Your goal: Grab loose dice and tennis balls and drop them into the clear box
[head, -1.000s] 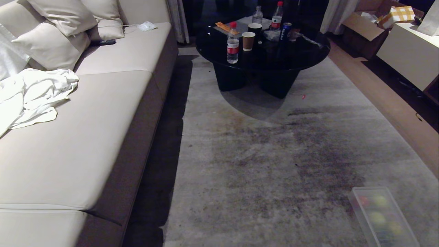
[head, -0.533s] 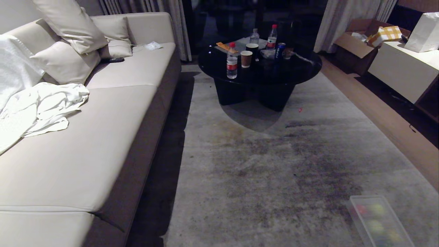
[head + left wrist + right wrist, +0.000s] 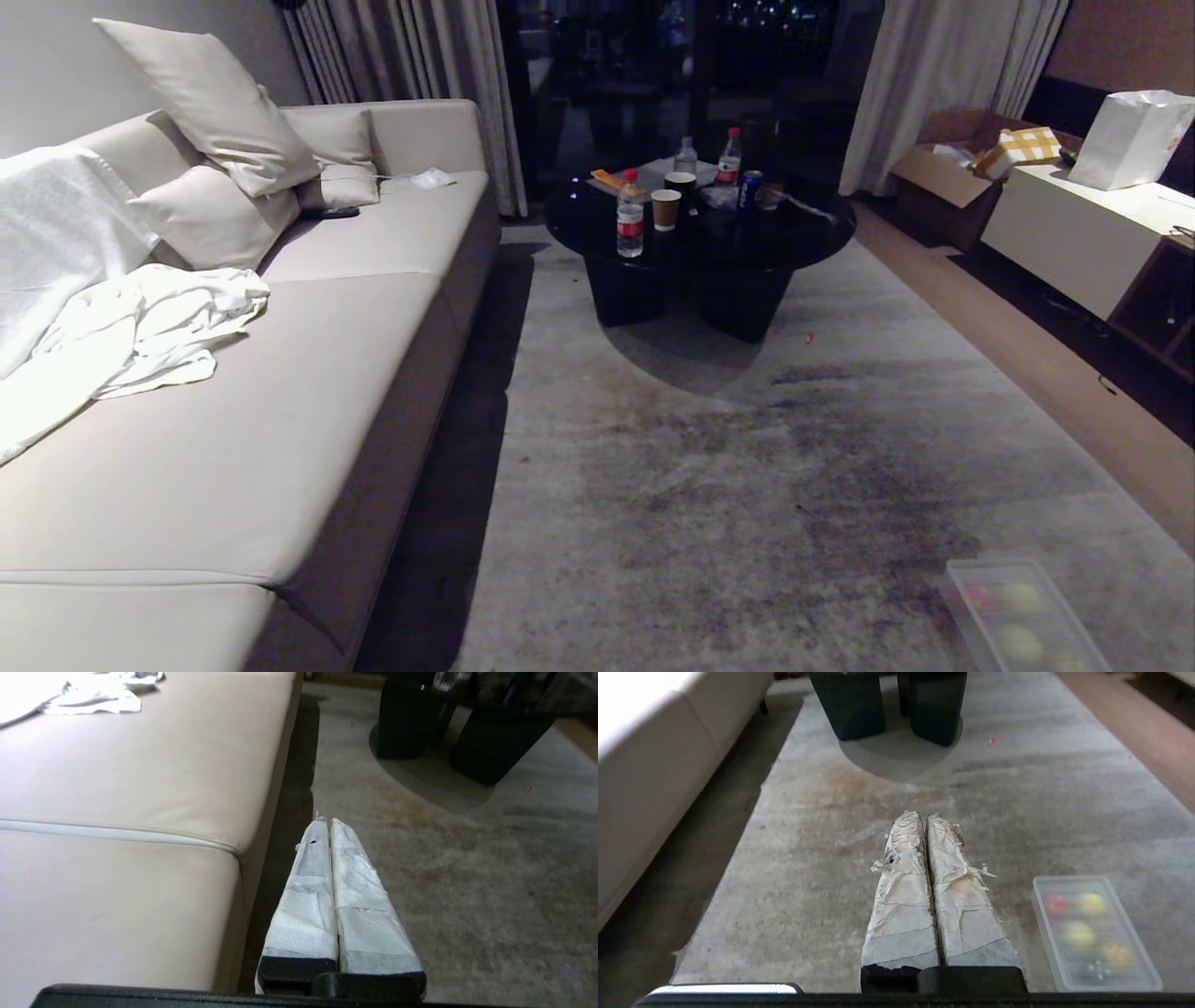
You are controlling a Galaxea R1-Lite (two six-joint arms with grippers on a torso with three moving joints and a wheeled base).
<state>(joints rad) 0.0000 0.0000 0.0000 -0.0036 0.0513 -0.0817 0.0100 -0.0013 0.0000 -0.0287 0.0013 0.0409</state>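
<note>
The clear box (image 3: 1095, 931) sits on the grey rug (image 3: 747, 485) at the near right, with yellow-green tennis balls (image 3: 1078, 933) inside. Left gripper (image 3: 327, 823) and right gripper (image 3: 920, 817) hang over the rug, fingers pressed together, holding nothing.

The sofa (image 3: 308, 392) looks like smooth matt leather, and the rug (image 3: 747, 485) beside it is rough, mottled cloth. The round tabletop (image 3: 700, 224) is glossy black; the clear box (image 3: 1094, 933) is frosted plastic.

Beige sofa (image 3: 308, 373) is carrying a white blanket (image 3: 140, 327); grey mottled rug (image 3: 747, 467) is lying under a black tabletop (image 3: 794, 233); yellow-checked box (image 3: 1022, 145) is sitting far right.
</note>
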